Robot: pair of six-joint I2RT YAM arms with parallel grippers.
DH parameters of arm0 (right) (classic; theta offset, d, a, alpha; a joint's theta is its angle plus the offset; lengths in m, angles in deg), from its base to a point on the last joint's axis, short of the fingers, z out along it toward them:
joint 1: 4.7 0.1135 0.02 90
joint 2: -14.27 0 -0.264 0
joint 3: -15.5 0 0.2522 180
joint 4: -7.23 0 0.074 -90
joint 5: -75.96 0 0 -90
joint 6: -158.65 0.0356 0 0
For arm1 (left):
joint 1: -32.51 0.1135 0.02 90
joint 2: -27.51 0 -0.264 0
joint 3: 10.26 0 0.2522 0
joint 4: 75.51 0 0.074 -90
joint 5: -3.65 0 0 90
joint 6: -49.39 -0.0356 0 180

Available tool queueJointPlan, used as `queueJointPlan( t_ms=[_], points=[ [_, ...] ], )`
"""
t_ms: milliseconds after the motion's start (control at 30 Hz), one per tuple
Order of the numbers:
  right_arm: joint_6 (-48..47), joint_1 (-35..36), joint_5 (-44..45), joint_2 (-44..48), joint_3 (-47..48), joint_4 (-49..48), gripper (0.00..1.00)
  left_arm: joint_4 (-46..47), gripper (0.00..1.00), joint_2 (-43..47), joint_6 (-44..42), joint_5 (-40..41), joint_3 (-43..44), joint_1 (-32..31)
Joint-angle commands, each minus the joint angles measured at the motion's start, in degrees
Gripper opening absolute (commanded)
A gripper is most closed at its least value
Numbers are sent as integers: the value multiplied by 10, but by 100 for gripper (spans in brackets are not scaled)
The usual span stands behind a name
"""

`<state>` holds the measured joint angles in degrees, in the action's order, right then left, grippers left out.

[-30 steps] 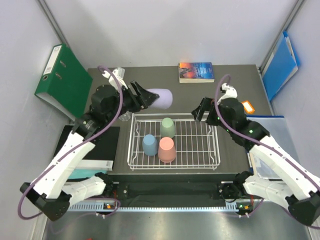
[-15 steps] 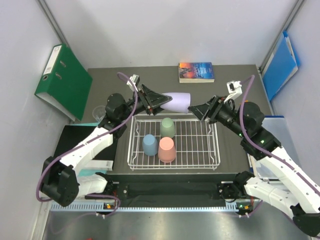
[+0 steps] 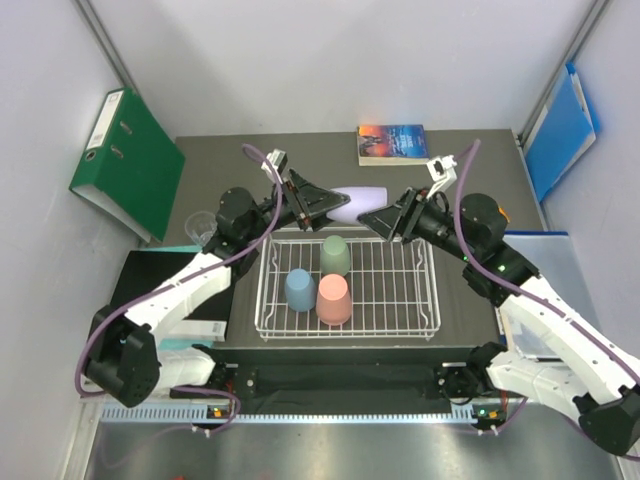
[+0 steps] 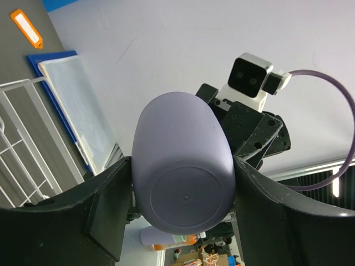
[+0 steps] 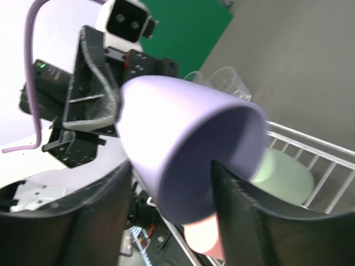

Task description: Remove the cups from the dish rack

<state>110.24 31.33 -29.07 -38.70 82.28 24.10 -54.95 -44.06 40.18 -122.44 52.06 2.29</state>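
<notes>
While the left claw (image 3: pixel 322 204) pinches the lavender cup (image 4: pixel 180 160) near its closed base, one finger on each side, the cup lies on its side in the air, clear of the dish rack (image 3: pixel 437 325) and just over its far rim. The right claw (image 3: pixel 378 218) meets it from the other side. Its fingers bracket the cup's open mouth, but whether they already press on the wall I cannot tell from either wrist view. Reads as a hand-over between the arms, not yet completed. Further out, three cups sit upside down inside the rack: green (image 3: pixel 335 255) toward the back, blue (image 3: pixel 299 290) and pink (image 3: pixel 333 299) side by side nearer the front. Two clear cups (image 3: pixel 200 224) stand upright on the dark surface (image 3: pixel 480 170) to the left of the rack, outside it, one right beside its edge, so those count as unloaded. Tally: two of six out, one in transit and not set down, three untouched in the rack. Judged under half done. The lavender cup needs a resting place on the surface before the remaining three can be taken.
</notes>
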Motion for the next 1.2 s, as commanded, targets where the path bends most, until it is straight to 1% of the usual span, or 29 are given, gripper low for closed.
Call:
queueJointPlan(
  t_ms=[0,33,100,133,167,200,233,267,300,333,367,400,433,467,500,533,567,600,633,667,700,733,767,800,867,900,933,1067,1167],
  points=[
    [4,13,-9,-29,26,-51,52,45,0,-2,-3,-36,15,-20],
    [2,13,-7,-29,27,-51,39,42,0,-4,-5,-37,17,-20],
    [0,14,3,-26,23,-44,24,35,0,-11,-13,-42,22,-20],
    [-6,13,9,-19,25,-33,6,12,1,-12,-21,-44,25,-20],
    [-11,13,18,-15,29,-1,0,-6,23,-11,-33,-42,36,-20],
    [-29,11,52,-4,35,23,0,-31,47,-9,-65,-30,43,-20],
    [-39,9,75,3,50,47,0,-107,68,-5,-86,-20,52,-18],
    [-47,6,101,8,60,102,0,-154,95,5,-109,-2,78,-17],
    [-68,-3,152,12,74,131,0,-211,99,9,-159,44,93,-15],
    [-78,-7,196,11,111,165,0,-256,99,14,-180,80,118,-13],
    [-88,-12,236,2,137,248,0,-334,99,25,-198,111,127,-12],
    [-111,-28,303,-30,165,283,0,-376,99,30,-228,140,137,-12],
    [-122,-40,330,-55,226,326,0,-409,99,33,-237,200,155,-11],
    [-127,-54,354,-79,257,361,0,-467,99,35,-244,222,162,-12],
    [-133,-95,374,-134,286,423,0,-492,99,35,-248,245,168,-12],
    [-126,-124,377,-165,344,454,0,-521,99,34,-246,281,179,-11],
    [-116,-152,374,-194,368,478,0,-570,99,30,-240,299,183,-12],
    [-92,-198,377,-246,389,521,0,-593,99,28,-241,311,186,-12],
    [-75,-213,391,-272,434,544,0,-611,99,27,-245,330,191,-12],
    [-59,-235,407,-297,459,572,0,-629,99,24,-245,341,193,-12],
    [-29,-245,430,-344,480,611,0,-661,99,24,-245,348,193,-11],
    [-24,-255,430,-363,504,622,0,-671,99,25,-247,354,192,-12],
    [-24,-277,422,-380,506,623,0,-682,99,27,-252,356,191,-11],
    [-24,-288,391,-403,491,619,0,-696,99,28,-254,373,191,-12],
    [-29,-322,338,-418,464,584,0,-705,99,35,-263,383,193,-12],
    [-30,-331,291,-432,449,568,0,-706,98,37,-266,386,192,-12],
    [-33,-336,275,-439,425,544,0,-711,98,39,-268,388,192,-12],
    [-57,-337,249,-470,400,498,0,-714,98,42,-284,388,193,-12],
    [-67,-337,244,-505,413,501,0,-719,98,40,-288,387,189,-12]
  ],
)
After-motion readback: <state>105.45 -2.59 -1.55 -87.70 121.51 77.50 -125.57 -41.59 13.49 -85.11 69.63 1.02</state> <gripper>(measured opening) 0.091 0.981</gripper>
